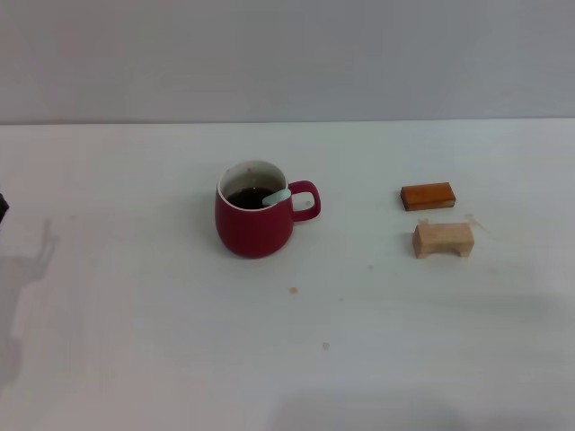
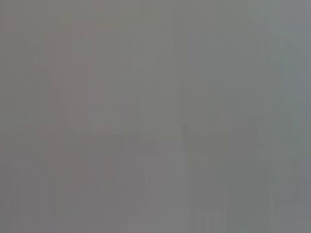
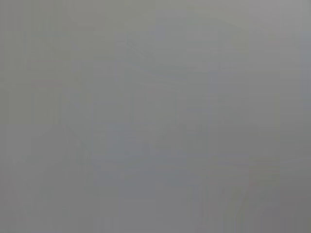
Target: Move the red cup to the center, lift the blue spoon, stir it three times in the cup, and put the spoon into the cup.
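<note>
The red cup stands upright near the middle of the white table in the head view, its loop handle pointing right. The blue spoon rests inside it, its pale handle leaning over the rim on the handle side; its bowl is hidden in the cup. Neither gripper shows in the head view. Only a dark sliver of the left arm shows at the left edge. Both wrist views show only a plain grey surface.
An orange-brown rectangular block lies to the right of the cup, and a pale wooden block lies just in front of it. The white table meets a grey wall at the back.
</note>
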You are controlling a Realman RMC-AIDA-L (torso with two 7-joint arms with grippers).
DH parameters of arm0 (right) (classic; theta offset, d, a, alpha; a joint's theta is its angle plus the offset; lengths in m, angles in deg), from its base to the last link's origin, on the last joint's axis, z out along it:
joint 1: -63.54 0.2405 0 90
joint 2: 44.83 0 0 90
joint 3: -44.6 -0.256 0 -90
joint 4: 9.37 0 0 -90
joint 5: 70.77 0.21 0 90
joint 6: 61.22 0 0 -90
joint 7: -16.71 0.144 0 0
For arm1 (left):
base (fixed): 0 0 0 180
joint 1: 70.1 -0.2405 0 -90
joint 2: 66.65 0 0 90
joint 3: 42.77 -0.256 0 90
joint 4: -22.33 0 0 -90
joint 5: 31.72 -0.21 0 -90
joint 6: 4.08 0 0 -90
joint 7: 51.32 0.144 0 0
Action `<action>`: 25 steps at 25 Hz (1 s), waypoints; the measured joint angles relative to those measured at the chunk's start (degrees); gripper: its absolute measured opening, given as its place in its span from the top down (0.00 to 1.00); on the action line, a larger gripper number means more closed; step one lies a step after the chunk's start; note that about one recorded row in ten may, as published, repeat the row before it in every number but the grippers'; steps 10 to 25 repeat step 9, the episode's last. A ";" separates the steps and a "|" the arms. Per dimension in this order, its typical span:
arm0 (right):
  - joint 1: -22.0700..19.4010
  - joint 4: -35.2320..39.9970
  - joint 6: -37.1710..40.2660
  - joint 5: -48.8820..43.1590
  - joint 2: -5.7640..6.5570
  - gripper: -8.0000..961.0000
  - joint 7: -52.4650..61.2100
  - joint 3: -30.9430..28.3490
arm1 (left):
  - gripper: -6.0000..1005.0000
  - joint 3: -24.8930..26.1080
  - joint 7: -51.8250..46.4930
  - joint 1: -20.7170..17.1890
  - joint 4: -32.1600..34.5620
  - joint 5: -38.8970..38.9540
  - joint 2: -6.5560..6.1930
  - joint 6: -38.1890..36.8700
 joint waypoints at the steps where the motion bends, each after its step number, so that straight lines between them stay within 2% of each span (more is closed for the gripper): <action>1: 0.09 1.10 0.65 0.10 -0.03 0.36 1.40 0.59 | 0.15 0.22 -0.58 -0.05 0.14 0.00 0.00 -0.25; 7: 1.60 5.96 5.01 0.30 -0.07 0.25 4.77 2.79 | 0.15 0.52 -1.38 -0.60 0.40 -0.01 -0.08 -1.84; 25: 1.94 6.79 5.11 0.68 -0.11 0.25 4.86 2.83 | 0.15 0.53 -1.39 -0.64 0.43 -0.01 -0.08 -1.88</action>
